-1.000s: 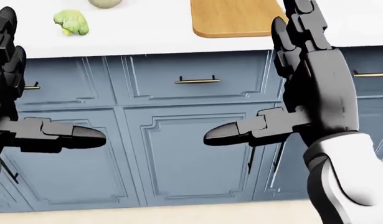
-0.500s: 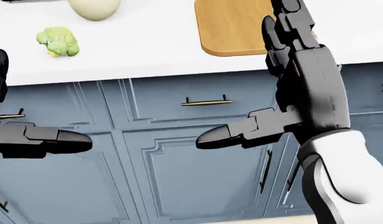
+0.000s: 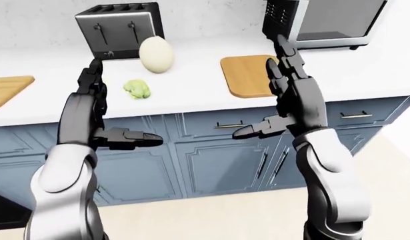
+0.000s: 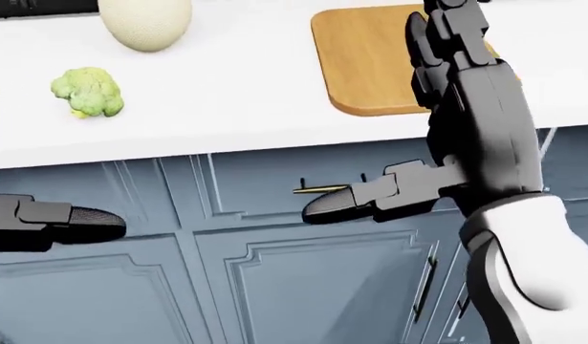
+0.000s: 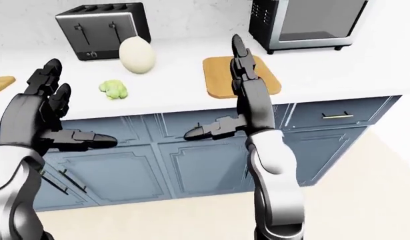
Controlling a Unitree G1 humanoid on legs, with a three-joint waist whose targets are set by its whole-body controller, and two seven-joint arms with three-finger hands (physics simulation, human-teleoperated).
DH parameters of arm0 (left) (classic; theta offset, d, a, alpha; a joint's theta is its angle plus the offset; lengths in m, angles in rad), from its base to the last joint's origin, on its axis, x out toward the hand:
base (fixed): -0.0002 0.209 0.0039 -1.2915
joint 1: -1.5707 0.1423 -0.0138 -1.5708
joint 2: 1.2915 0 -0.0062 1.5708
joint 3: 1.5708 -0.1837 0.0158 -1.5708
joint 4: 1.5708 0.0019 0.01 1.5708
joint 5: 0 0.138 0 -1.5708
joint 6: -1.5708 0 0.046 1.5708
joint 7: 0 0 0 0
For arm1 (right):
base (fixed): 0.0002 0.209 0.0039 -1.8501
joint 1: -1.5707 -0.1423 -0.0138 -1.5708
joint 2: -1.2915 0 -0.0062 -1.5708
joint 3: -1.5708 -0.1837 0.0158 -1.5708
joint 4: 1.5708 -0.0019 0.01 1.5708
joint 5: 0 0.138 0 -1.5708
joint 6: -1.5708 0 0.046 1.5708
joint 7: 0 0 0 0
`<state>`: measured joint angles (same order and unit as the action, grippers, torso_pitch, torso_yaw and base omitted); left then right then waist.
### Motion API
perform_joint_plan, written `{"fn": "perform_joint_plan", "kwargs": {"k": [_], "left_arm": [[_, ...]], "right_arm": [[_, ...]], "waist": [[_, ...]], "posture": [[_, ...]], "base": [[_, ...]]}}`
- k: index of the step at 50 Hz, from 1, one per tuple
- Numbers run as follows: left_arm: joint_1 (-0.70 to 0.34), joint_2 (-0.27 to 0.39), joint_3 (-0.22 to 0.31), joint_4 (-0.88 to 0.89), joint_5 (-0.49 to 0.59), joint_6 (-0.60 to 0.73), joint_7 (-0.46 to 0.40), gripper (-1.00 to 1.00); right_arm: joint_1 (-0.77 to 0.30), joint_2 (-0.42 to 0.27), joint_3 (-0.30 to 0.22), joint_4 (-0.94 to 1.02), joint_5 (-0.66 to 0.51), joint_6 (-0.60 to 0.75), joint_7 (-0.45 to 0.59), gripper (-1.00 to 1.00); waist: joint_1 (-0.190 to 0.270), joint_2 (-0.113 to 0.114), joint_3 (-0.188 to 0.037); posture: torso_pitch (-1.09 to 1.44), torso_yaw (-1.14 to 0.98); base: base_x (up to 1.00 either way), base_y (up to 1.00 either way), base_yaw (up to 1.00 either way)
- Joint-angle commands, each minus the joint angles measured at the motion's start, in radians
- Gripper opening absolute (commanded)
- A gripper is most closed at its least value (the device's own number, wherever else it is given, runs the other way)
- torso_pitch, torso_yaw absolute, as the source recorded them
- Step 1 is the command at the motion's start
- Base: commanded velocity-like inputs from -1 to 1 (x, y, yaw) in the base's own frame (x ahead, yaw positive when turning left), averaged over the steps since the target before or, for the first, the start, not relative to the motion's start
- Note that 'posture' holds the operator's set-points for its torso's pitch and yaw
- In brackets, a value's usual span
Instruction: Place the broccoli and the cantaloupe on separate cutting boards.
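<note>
Since the earlier head view, the whole picture has slid downward: the camera has moved, so more of the white counter [image 3: 191, 95] now shows and less of the blue cabinet doors [image 3: 211, 160] below it. The broccoli [image 3: 137, 88] and the cantaloupe [image 3: 156, 55] sit lower in that view than before, though their places on the counter are unchanged.

The broccoli lies on bare counter, near the counter's edge. The cantaloupe stands above it in the left-eye view, just beside a black toaster [image 3: 120, 30]. One wooden cutting board [image 3: 251, 75] lies right of both, its lower edge close to the counter's edge. A second cutting board [image 3: 8, 90] shows at the far left. A toaster oven [image 3: 325, 22] stands at the top right. No writing or brand can be read.

The left hand [image 3: 101, 117] and right hand [image 3: 288, 100] are both raised short of the counter, fingers spread, thumbs pointing inward, holding nothing. Open counter lies between broccoli and the nearer board.
</note>
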<state>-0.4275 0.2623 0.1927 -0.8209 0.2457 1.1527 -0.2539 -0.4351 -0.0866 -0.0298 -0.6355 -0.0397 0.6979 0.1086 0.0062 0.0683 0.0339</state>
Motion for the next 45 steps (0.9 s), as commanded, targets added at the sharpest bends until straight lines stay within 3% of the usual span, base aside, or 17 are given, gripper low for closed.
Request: {"fn": "perform_joint_plan", "kwargs": {"k": [1,4,8,12,13,14,16,18,21,25,27,28,30,39,42,44,45], "left_arm": [[-0.019,0.009,-0.003,-0.036,0.006,-0.024,-0.004,1.0],[-0.019,0.017,0.008,-0.058,0.011,0.002,-0.015,1.0],[-0.012,0.009,0.007,-0.056,0.012,-0.009,-0.013,1.0],[-0.007,0.002,0.004,-0.053,0.012,-0.018,-0.01,1.0],[-0.006,0.002,0.003,-0.054,0.013,-0.018,-0.01,1.0],[-0.009,0.004,0.003,-0.055,0.014,-0.014,-0.011,1.0],[-0.01,0.003,0.001,-0.055,0.015,-0.014,-0.011,1.0],[-0.012,0.003,-0.006,-0.05,0.018,-0.016,-0.009,1.0],[-0.011,0.0,-0.006,-0.048,0.019,-0.021,-0.011,1.0],[-0.003,-0.002,0.0,-0.059,0.018,-0.019,-0.016,1.0],[0.0,-0.002,0.003,-0.063,0.018,-0.017,-0.017,1.0],[0.002,-0.002,0.002,-0.066,0.018,-0.017,-0.018,1.0],[0.001,-0.001,0.005,-0.067,0.018,-0.015,-0.019,1.0],[-0.006,0.008,0.007,-0.072,0.02,-0.002,-0.022,1.0],[-0.019,0.011,0.009,-0.063,0.018,0.001,-0.023,1.0],[-0.031,0.019,0.006,-0.057,0.02,0.007,-0.025,1.0],[-0.033,0.017,0.007,-0.058,0.018,0.009,-0.026,1.0]], "right_arm": [[-0.034,-0.01,-0.017,-0.042,-0.006,-0.013,-0.005,1.0],[-0.022,-0.006,-0.017,-0.047,-0.007,-0.021,-0.002,1.0],[0.001,-0.001,-0.01,-0.039,-0.011,-0.056,-0.002,1.0],[-0.004,-0.004,-0.01,-0.047,-0.018,-0.049,0.003,1.0],[0.0,-0.004,-0.01,-0.046,-0.019,-0.055,0.004,1.0],[-0.001,-0.003,-0.011,-0.05,-0.018,-0.051,0.004,1.0],[-0.001,-0.002,-0.012,-0.048,-0.018,-0.054,0.006,1.0],[0.0,-0.002,-0.011,-0.047,-0.021,-0.057,0.006,1.0],[-0.001,-0.001,-0.007,-0.043,-0.026,-0.062,0.008,1.0],[-0.026,-0.004,-0.011,-0.058,-0.029,-0.023,0.012,1.0],[-0.004,-0.002,-0.007,-0.055,-0.032,-0.049,0.013,1.0],[0.003,0.0,-0.003,-0.053,-0.034,-0.059,0.014,1.0],[-0.023,-0.003,-0.006,-0.055,-0.036,-0.03,0.018,1.0],[-0.012,0.001,-0.011,-0.056,-0.03,-0.045,0.021,1.0],[-0.017,-0.003,-0.011,-0.057,-0.027,-0.04,0.022,1.0],[-0.019,-0.005,-0.013,-0.061,-0.024,-0.037,0.022,1.0],[-0.021,-0.002,-0.015,-0.057,-0.021,-0.039,0.02,1.0]], "waist": [[-0.006,0.008,-0.025],[-0.006,-0.016,-0.031],[-0.008,-0.057,-0.02],[-0.005,-0.136,-0.024],[-0.014,-0.093,-0.022],[-0.008,-0.114,-0.025],[-0.013,-0.12,-0.034],[-0.012,-0.114,-0.034],[-0.013,-0.086,-0.021],[-0.027,-0.015,-0.008],[-0.028,0.061,-0.029],[-0.022,0.008,-0.004],[-0.022,0.014,0.004],[-0.008,-0.072,0.004],[-0.005,-0.11,-0.009],[-0.007,-0.079,-0.005],[-0.011,-0.084,-0.007]], "posture": [[0.0,0.0],[0.0,0.0],[0.0,0.0],[0.0,0.0],[0.0,0.0],[0.0,0.0],[0.0,0.0],[0.0,0.0],[0.0,0.0],[0.0,0.0],[0.0,0.0],[0.0,0.0],[0.0,0.0],[0.0,0.0],[0.0,0.0],[0.0,0.0],[0.0,0.0]], "base": [[0.0,0.09,0.0],[0.01,0.09,0.0],[0.01,0.09,0.0],[0.01,0.09,0.0],[0.02,0.17,0.0],[0.01,0.25,0.0],[0.01,0.26,0.0],[0.01,0.26,0.0],[0.04,0.26,0.0],[0.13,0.26,0.0],[0.23,0.27,0.0],[0.25,0.27,0.0],[0.24,0.25,0.0],[0.25,0.27,0.0],[0.25,0.09,0.0],[0.24,0.09,0.0],[0.25,0.09,0.0]]}}
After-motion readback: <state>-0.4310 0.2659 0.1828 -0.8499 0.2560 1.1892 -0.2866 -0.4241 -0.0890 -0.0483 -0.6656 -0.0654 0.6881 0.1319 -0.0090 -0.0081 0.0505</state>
